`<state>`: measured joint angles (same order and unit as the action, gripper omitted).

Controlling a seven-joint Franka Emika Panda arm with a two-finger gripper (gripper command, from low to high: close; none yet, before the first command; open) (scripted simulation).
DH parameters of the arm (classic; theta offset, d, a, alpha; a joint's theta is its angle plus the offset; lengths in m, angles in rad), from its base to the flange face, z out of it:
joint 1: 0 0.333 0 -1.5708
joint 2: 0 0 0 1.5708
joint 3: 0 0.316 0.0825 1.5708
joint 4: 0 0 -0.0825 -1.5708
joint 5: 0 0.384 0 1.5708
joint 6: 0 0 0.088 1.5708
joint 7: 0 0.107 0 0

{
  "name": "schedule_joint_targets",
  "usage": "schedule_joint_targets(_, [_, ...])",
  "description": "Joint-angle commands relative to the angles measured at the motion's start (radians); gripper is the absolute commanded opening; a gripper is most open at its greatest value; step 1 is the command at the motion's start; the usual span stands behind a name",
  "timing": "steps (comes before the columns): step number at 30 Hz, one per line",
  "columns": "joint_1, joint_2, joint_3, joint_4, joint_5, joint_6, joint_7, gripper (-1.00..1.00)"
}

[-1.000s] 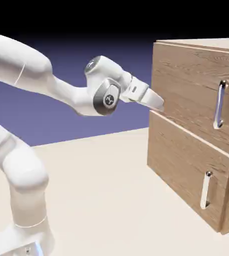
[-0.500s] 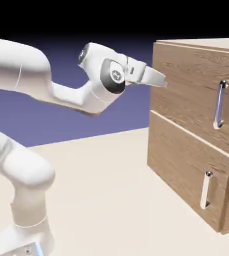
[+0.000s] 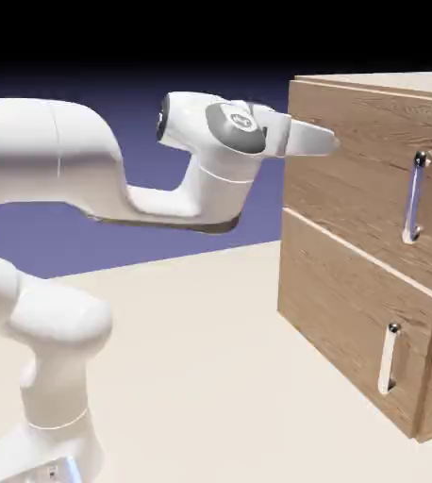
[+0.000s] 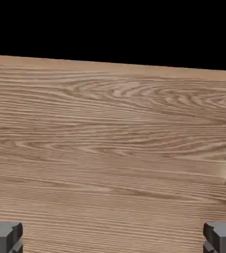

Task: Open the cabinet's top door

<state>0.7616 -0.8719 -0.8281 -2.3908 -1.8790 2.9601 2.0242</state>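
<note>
Near the cabinet's [image 3: 352,236] upper left edge, gripper [image 3: 325,141] hovers level, jaws spread wide, empty; top door [image 3: 361,179] closed, its handle [image 3: 413,198] untouched.

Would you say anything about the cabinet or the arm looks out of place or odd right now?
Nothing stands out. The cabinet stands square, the top door is shut with its handle straight, and the lower panel is flush. The open gripper faces the door, short of the handle.
</note>
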Motion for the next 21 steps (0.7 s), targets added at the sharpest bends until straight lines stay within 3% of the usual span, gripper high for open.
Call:
schedule_joint_targets(1, [0.017,-0.007,-0.019,0.01,-0.044,-0.002,0.03,0.0])
schedule_joint_targets(21, [0.364,-0.147,-0.402,0.204,-0.913,-0.037,0.624,0.0])
